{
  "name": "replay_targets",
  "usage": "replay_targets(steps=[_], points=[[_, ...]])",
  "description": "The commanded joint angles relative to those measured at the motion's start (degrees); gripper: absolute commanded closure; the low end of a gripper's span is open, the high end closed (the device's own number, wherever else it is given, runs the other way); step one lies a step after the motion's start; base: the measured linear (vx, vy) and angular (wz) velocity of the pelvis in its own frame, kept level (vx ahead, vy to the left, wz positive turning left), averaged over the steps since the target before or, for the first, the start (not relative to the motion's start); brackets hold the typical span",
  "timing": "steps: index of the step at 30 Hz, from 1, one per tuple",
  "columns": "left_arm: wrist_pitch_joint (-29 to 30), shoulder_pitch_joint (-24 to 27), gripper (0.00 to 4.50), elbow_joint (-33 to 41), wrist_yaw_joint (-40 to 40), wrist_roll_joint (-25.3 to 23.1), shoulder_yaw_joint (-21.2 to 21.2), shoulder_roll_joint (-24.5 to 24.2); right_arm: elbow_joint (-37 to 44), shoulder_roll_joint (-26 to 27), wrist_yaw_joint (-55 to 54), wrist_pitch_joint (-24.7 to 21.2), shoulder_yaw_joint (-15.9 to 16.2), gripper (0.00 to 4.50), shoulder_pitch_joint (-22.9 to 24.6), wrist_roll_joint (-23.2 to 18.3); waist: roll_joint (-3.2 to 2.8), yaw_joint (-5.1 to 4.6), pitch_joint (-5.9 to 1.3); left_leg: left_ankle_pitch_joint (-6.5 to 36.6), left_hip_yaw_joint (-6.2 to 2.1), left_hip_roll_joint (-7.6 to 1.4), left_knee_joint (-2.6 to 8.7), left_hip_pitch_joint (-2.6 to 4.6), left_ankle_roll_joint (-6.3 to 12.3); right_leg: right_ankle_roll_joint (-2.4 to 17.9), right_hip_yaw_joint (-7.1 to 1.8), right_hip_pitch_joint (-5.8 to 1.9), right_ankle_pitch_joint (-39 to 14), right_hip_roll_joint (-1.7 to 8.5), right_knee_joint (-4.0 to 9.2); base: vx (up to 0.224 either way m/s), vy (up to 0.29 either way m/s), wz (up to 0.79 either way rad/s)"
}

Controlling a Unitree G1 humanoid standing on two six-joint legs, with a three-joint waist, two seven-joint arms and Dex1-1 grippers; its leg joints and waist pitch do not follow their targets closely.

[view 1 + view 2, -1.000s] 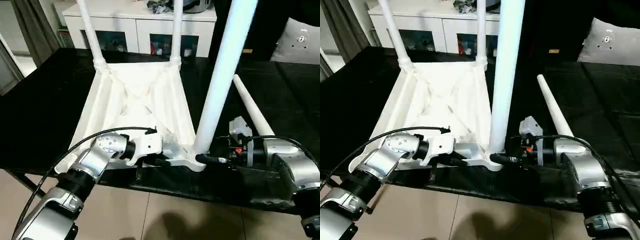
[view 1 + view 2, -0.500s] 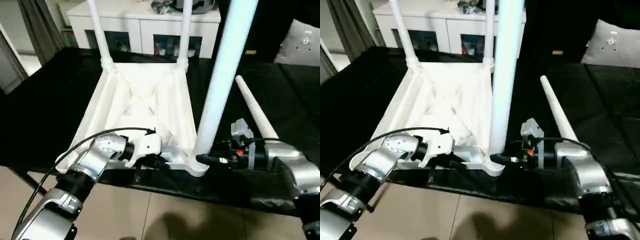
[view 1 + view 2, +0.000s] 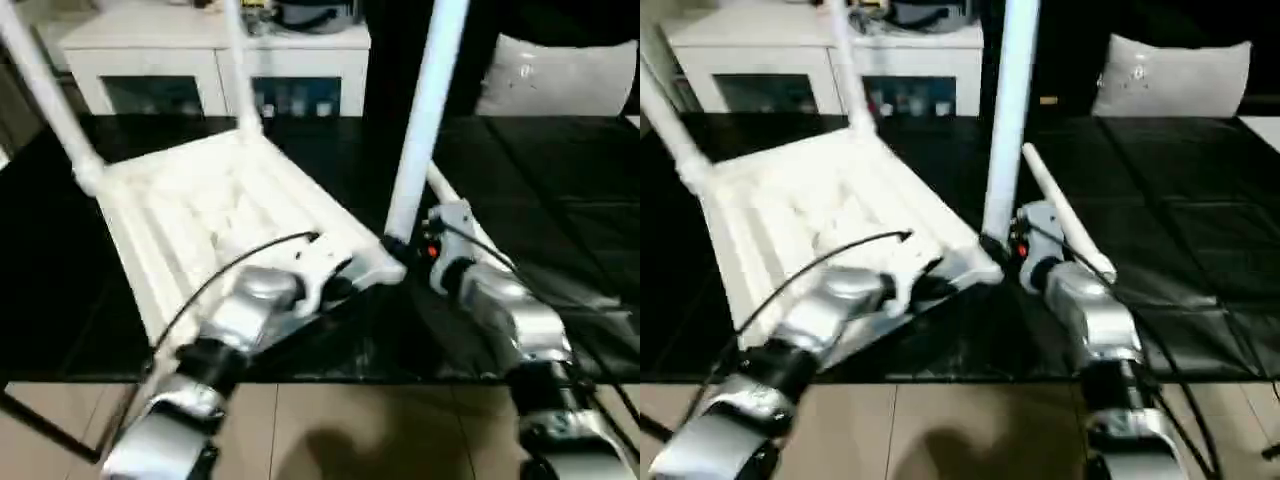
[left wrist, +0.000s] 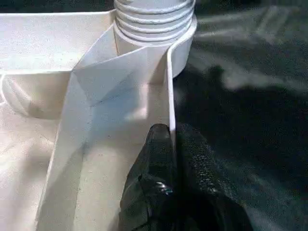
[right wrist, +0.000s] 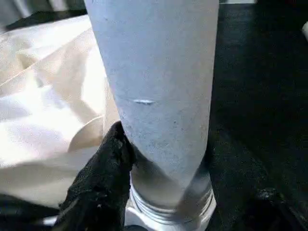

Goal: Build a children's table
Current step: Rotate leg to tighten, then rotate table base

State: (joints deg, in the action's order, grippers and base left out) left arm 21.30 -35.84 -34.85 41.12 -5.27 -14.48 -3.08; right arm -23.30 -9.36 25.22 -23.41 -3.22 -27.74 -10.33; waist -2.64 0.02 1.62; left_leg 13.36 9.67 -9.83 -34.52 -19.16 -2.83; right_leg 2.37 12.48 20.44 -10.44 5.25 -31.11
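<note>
- The children's table (image 3: 210,215) lies upside down on the black worktable (image 3: 560,170), ribbed underside up, with its near edge at the worktable's near edge.
- Two legs stand in the far sockets: one at the far left corner (image 3: 45,95) and one further right (image 3: 240,75).
- A third leg (image 3: 420,110) stands upright in the near right corner socket (image 4: 154,33), its long axis close to vertical.
- The fourth leg (image 3: 1065,225) lies loose on the worktable just right of that corner, running from near to far.
- The left gripper (image 4: 168,144) is pinched tight on the thin rim wall of the table top, just short of the near right socket.
- The right gripper (image 5: 159,159) sits about the base of the upright leg; one black finger (image 5: 103,178) presses its side, and the jaws are roughly half spread around the tube.
- The coming move likely turns on that vertical axis: the right arm, the nearer one, would seat the leg straight down while the left steadies the top.
</note>
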Motion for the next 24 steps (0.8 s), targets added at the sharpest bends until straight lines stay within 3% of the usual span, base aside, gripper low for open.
replay_targets(steps=[1,2,5,6,7,8,9,10,11,13,16,17,20,21,22,24], points=[[-3.0,-1.1,4.50,2.2,1.5,1.7,-0.7,1.5,-2.8,1.7,-1.1,-1.6,-0.4,1.97,1.1,-1.1,0.79,0.33,-2.28,14.5,-2.67,-4.31,4.57,-0.69,2.41,-0.4,-4.75,-2.15,-25.1,6.50,5.62,0.000,0.000,0.00],[-3.2,-1.1,4.50,2.3,1.6,1.6,-0.8,1.4,-2.7,1.7,-1.0,-1.6,-0.4,1.81,1.1,-1.0,0.80,0.34,-2.38,13.7,-2.67,-4.43,4.62,-0.81,2.68,0.2,-4.91,-2.18,-23.9,6.44,5.35,0.000,0.000,0.00],[-4.3,-0.5,4.50,2.9,2.4,-0.2,-2.1,0.1,-0.9,1.1,-0.8,-1.2,-0.6,1.58,2.0,-0.2,0.96,1.15,-3.11,6.0,-2.43,-4.74,4.26,-1.11,4.24,4.1,-6.05,-2.17,-14.1,6.54,3.44,0.000,0.000,0.00],[-5.7,-0.4,4.50,2.4,2.2,-0.9,-2.4,-0.5,0.1,0.1,-1.0,-0.6,-0.1,1.53,2.8,1.0,0.88,1.51,-3.50,1.5,-2.35,-4.84,3.92,-1.42,5.36,6.0,-6.28,-2.44,-8.6,6.61,2.30,0.000,0.000,0.00],[-5.8,-0.4,4.50,2.3,2.1,-1.0,-2.5,-0.6,0.3,-0.1,-1.1,-0.7,-0.1,1.44,2.9,1.1,1.03,2.07,-3.57,-1.6,-2.00,-4.56,3.49,-1.56,6.93,6.9,-6.42,-2.21,-4.5,6.52,1.73,0.000,0.000,0.00],[-6.2,-0.5,4.50,1.8,1.7,-1.2,-2.5,-0.8,1.0,-0.5,-1.4,-1.1,-0.3,1.30,3.4,1.1,1.03,2.07,-3.57,-1.6,-2.00,-4.56,3.49,-1.56,6.93,6.9,-6.42,-2.21,-4.5,6.52,1.73,0.000,0.000,0.00],[-7.3,-0.7,4.50,0.8,0.8,-1.8,-2.6,-1.3,3.0,-1.5,-1.3,-0.6,-0.1,1.19,4.8,1.5,1.26,2.92,-3.49,-3.3,-1.72,-4.34,3.26,-1.68,8.70,7.4,-6.55,-2.22,-2.3,6.56,1.33,0.000,0.000,0.00],[-7.9,-0.9,4.50,0.1,0.0,-2.0,-2.5,-1.4,4.8,-2.2,-1.0,-1.2,0.0,1.14,6.0,1.2,1.52,3.10,-3.45,-3.4,-1.61,-4.33,3.26,-1.71,8.97,7.1,-6.53,-2.25,-2.7,6.57,1.32,0.000,0.000,0.00],[-8.3,-1.1,4.50,-0.3,-0.4,-2.0,-2.4,-1.4,5.9,-2.6,-0.7,-1.5,0.2,1.02,6.7,1.1,1.38,3.69,-3.25,-2.5,-1.43,-4.22,3.25,-1.55,9.06,6.3,-6.47,-2.06,-5.4,6.46,1.81,0.000,0.000,0.00],[-9.9,-1.4,4.50,-1.3,-1.3,-2.2,-2.1,-1.6,10.4,-3.6,0.3,-3.4,0.2,0.89,9.8,0.3,1.56,4.34,-2.91,0.2,-1.41,-4.15,3.59,-1.49,7.61,3.7,-6.29,-2.20,-11.9,6.22,2.58,0.000,0.000,0.00],[-11.1,-1.4,4.50,-1.8,-2.9,-2.4,-1.7,-1.5,14.1,-5.1,1.8,-3.2,0.7,0.69,12.8,0.4,1.48,4.36,-2.48,4.8,-1.32,-3.94,3.91,-1.10,5.25,0.6,-5.94,-1.84,-20.0,5.99,3.91,0.000,0.000,0.00],[-10.9,-1.4,4.07,-1.8,-2.8,-1.8,-1.2,-1.2,14.8,-5.1,2.2,-3.4,0.7,0.47,13.2,0.0,1.56,4.30,-2.43,5.5,-1.26,-3.78,3.91,-1.12,5.03,-0.1,-5.88,-1.86,-21.1,5.89,4.14,0.000,0.000,0.00],[-9.4,-0.9,3.97,0.1,-1.0,0.9,0.4,-0.5,16.7,-5.7,2.7,-3.8,1.1,0.34,14.7,-0.1,1.53,3.99,-2.41,6.5,-1.45,-3.72,3.99,-1.17,4.38,-1.5,-5.60,-1.81,-22.9,5.81,4.42,0.000,0.000,0.00],[-9.3,-0.6,3.90,1.0,-0.5,1.6,0.7,-0.5,17.2,-6.0,3.0,-3.5,1.4,0.26,15.0,-0.3,1.34,3.99,-2.55,6.5,-1.53,-3.80,3.92,-1.20,4.25,-1.3,-5.58,-1.75,-22.5,5.95,4.48,0.000,0.000,0.00],[-9.9,-0.4,3.75,1.4,-0.8,1.6,0.8,-0.5,17.3,-6.0,2.9,-3.5,1.4,0.12,15.0,-0.3,0.71,4.13,-2.63,5.8,-1.77,-4.09,3.97,-1.20,4.33,-0.4,-5.67,-1.67,-20.4,5.94,4.13,0.000,0.000,0.00],[-11.1,-0.1,3.54,2.1,-1.4,1.7,1.2,-0.7,17.6,-6.1,2.6,-3.6,1.5,0.00,15.1,-0.3,1.04,4.02,-2.73,4.9,-1.96,-4.59,4.02,-1.30,4.64,0.5,-5.86,-1.65,-17.0,5.87,3.68,0.000,0.000,0.00]])
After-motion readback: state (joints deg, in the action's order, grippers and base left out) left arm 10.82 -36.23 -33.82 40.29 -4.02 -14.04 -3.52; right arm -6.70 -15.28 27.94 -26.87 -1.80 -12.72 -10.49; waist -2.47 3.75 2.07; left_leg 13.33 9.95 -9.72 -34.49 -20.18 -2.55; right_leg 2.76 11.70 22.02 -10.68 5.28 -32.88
